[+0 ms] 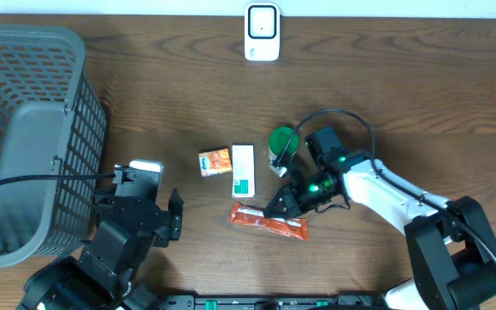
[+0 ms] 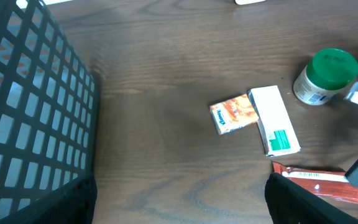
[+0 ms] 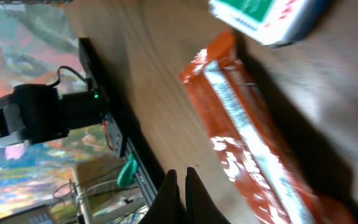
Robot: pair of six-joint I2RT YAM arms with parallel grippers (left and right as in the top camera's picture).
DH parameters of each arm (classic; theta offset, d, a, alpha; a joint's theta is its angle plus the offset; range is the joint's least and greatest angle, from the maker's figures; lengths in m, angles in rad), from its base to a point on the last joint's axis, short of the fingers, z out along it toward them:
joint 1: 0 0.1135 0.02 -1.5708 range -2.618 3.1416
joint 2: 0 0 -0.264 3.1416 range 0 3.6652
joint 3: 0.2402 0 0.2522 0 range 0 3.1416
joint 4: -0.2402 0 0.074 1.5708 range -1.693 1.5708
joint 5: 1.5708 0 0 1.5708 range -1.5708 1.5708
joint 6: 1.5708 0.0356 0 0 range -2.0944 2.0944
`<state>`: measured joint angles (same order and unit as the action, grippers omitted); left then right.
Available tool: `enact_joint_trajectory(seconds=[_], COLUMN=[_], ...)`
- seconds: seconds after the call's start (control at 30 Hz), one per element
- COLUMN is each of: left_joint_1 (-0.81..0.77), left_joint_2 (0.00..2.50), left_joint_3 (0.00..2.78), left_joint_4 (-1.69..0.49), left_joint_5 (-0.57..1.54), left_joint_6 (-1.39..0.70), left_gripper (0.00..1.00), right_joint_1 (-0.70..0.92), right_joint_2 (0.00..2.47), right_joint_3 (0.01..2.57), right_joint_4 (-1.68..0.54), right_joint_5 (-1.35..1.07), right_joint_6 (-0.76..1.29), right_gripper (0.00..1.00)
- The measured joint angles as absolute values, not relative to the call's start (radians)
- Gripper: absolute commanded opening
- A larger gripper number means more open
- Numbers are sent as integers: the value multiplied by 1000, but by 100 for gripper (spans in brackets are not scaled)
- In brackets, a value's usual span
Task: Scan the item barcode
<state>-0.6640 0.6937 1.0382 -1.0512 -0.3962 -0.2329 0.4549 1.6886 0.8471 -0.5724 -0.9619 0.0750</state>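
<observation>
- Overhead view: a brown wood-grain desk (image 1: 145, 86) carries a grey plastic mesh basket (image 1: 76, 52) at its left edge and a white upright barcode scanner (image 1: 263, 33) at the middle of its far edge.
- Three small goods sit near the middle of the desk. A round jar with a green lid (image 1: 283, 140) stands apart from a white box with a green label (image 1: 243, 168), and a small orange packet (image 1: 214, 161) touches the box.
- A long, flat orange-red foil wrapper (image 1: 269, 222) lies toward the near edge, just below the white box. This looks like the item to be scanned.
- The right gripper (image 3: 180, 186) has its fingers pressed together and holds nothing. Its tips are just beside the wrapper's long edge, not on it.
- The left gripper (image 2: 179, 193) stands wide and empty near the basket, well away from the goods.
- The step in hand appears to be picking up the wrapper.
- To do it well, the right gripper should spread first, then come down across the wrapper's narrow width, with its fingers reaching the desk on both sides.
- The foil is thin and probably slippery, so a grip near the middle should stop it drooping.
- No barcode can be made out. Its side needs finding before the wrapper is turned toward the scanner.
</observation>
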Motion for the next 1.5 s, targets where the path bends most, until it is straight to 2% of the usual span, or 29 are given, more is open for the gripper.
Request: enact_joint_trajectory(seconds=[0.33,0.7,1.2,1.27,1.3,1.33,1.4,1.43,1.47,1.5], left_joint_1=[-664,-664,-664,-664,-664,-664,-664,-664,-664,-664], left_joint_2=[694,694,694,694,694,694,694,694,694,694], left_joint_3=[1038,1038,1038,1038,1038,1038,1038,1038,1038,1038], left_joint_4=[-1052,-1052,-1051,-1052,-1051,-1051,-1050,-1051,-1051,-1050], left_joint_5=[-396,-396,-396,-396,-396,-396,-396,-396,-396,-396], left_joint_6=[-233,-233,-233,-233,-233,-233,-233,-233,-233,-233], left_gripper=[85,85,85,85,85,85,85,85,85,85], right_joint_1=[546,583,587,585,581,581,575,573,573,573], right_joint_2=[1715,1948,1929,1863,1813,1766,1651,1558,1523,1483], right_joint_3=[809,810,812,807,806,805,805,805,807,808], right_joint_4=[-298,-255,-276,-322,-357,-383,-442,-490,-517,-558], right_joint_5=[-987,-1023,-986,-925,-898,-879,-840,-808,-787,-753], right_joint_6=[256,286,282,282,279,280,281,278,276,278], right_gripper=[1,1,1,8,26,38,67,79,82,99])
